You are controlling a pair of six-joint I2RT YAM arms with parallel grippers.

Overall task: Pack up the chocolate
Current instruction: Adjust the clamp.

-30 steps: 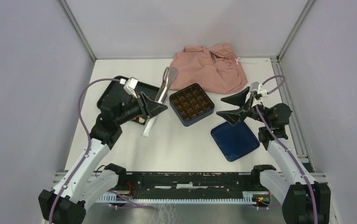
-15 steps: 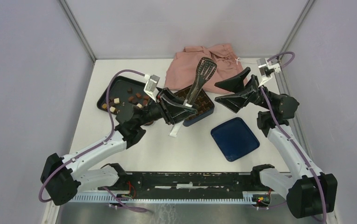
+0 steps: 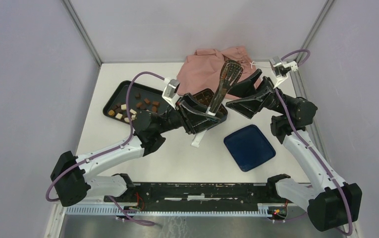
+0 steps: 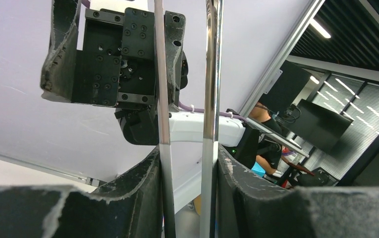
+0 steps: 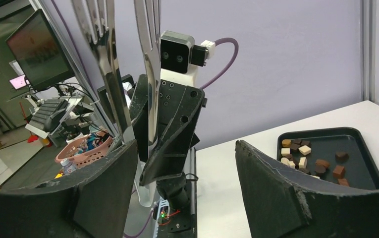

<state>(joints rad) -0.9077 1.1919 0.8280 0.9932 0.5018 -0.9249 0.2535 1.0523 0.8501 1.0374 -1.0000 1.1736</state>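
Observation:
The chocolate pieces (image 3: 133, 105), brown, tan and cream, lie in the black tray (image 3: 114, 96); they also show in the right wrist view (image 5: 308, 158). My left gripper (image 3: 208, 113) is shut on metal tongs (image 3: 225, 79) and holds them tilted up over the dark blue gridded box (image 3: 203, 95), which it mostly hides. In the left wrist view both tong arms (image 4: 211, 99) run between my fingers (image 4: 142, 198). My right gripper (image 3: 243, 91) is open and empty, raised beside the tongs' head; the tongs (image 5: 109, 59) stand just left of its left finger (image 5: 103, 188).
The dark blue lid (image 3: 249, 147) lies flat at the front right. A pink cloth (image 3: 212, 62) is bunched at the back behind the box. The left arm stretches across the middle of the table.
My left arm has swung right from the tray to above the box, carrying the tongs and tilting them more upright. My right gripper rose toward the tongs' head, then edged closer.

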